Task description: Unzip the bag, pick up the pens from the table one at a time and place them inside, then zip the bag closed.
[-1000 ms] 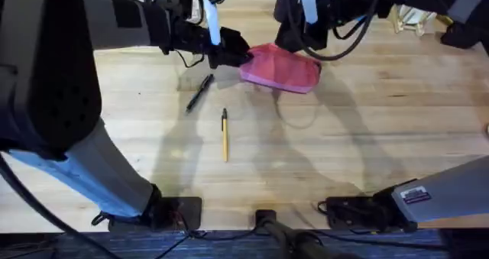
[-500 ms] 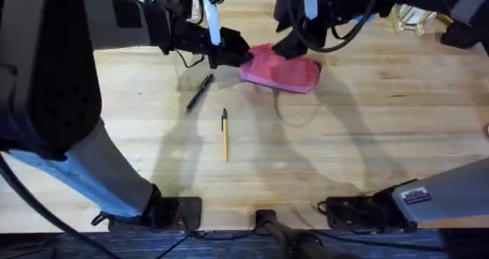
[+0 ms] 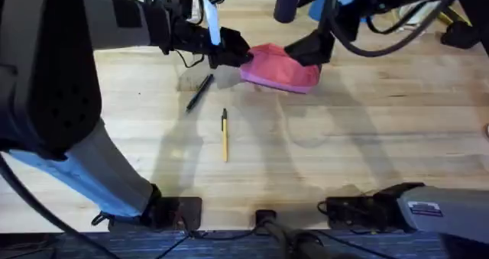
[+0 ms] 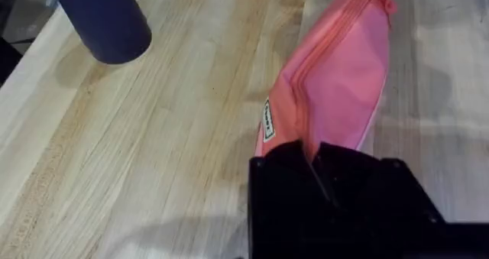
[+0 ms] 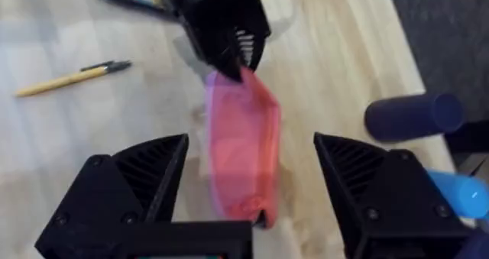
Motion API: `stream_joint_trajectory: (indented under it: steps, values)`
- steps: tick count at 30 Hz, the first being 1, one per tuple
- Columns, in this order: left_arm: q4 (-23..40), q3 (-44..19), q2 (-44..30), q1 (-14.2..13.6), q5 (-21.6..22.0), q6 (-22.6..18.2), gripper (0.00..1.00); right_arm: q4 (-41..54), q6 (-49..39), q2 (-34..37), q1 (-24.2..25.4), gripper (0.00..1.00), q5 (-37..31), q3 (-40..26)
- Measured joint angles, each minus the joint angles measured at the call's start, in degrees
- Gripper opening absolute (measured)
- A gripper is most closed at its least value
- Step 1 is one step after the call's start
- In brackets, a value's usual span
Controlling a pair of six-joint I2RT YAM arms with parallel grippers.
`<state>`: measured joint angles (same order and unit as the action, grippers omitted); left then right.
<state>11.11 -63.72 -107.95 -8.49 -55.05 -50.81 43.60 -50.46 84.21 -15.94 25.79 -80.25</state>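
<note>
The pink bag (image 3: 280,68) lies on the wooden table (image 3: 367,129) toward the back centre, its zipper (image 4: 330,41) closed along the top. My left gripper (image 3: 233,53) is shut on the bag's left end (image 4: 294,133). My right gripper (image 5: 248,182) hangs open above the bag's right end (image 5: 241,137), with the bag seen between its spread fingers. A black pen (image 3: 200,91) lies on the table left of the bag. A yellow pen (image 3: 225,135) with a dark tip lies nearer the front.
A dark blue cylinder (image 4: 107,18) stands behind the bag, with a lighter blue object (image 5: 462,194) next to it. Cables and arm bases (image 3: 260,217) line the front edge. Bare wood stretches to the right of the bag.
My right gripper has lifted off the bag and swung to the right. The left gripper, the bag and both pens have stayed in place.
</note>
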Motion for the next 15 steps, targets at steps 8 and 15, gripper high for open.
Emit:
stream_joint_trajectory:
  steps: [8, 15]
  values:
    - [0.00, 0.00, 0.01, 0.00, 0.00, 0.00, 0.042, 7.25, 6.87, -5.07, 0.00, 0.997, -0.81, 0.00]
    - [0.00, 0.00, -0.01, 0.00, 0.00, 0.00, 0.042, 12.34, 15.79, -7.63, 0.00, 0.997, -3.71, -0.02]
